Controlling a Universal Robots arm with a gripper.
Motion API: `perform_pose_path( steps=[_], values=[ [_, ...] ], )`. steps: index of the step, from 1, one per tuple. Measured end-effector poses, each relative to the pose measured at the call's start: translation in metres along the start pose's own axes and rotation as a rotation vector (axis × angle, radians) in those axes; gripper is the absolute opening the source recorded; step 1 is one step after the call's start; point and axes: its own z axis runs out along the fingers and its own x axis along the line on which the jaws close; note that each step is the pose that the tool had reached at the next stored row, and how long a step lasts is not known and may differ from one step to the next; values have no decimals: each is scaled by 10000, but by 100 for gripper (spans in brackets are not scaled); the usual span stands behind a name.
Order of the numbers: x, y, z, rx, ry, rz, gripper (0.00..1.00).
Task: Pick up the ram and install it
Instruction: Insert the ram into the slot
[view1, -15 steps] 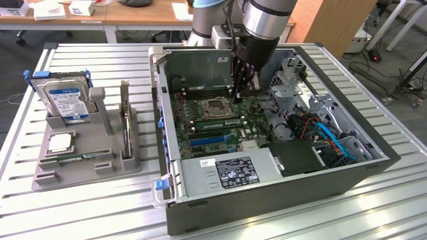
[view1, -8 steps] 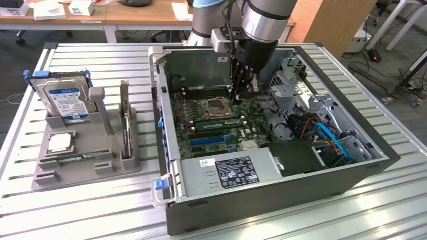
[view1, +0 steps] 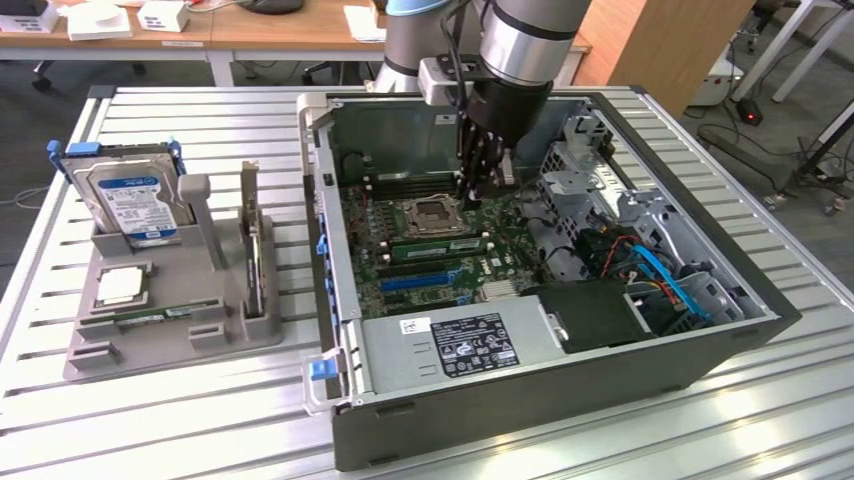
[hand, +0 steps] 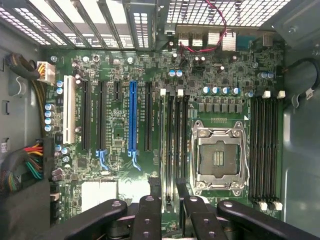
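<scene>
Far out to the pincer's side, at the exterior view's left, the grey holder (view1: 160, 342) sits on the table (view1: 200, 120). In it the hard drive (view1: 131, 195) stands upright and a square processor chip (view1: 120, 287) lies flat, both well apart from the action. Inside the open computer case (view1: 534, 400) the ram (view1: 434, 245) sits in a slot just beside the processor socket (view1: 438, 213), close under the pincer (view1: 478, 195). The pincer hangs over those slots with its fingers (hand: 149, 215) parted, a clear gap between them, gripping nothing.
</scene>
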Motion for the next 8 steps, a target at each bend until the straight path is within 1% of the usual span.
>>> perform_pose_path(
  steps=[8],
  values=[
    [0,0,0,-1,0,-1,24]
  ],
)
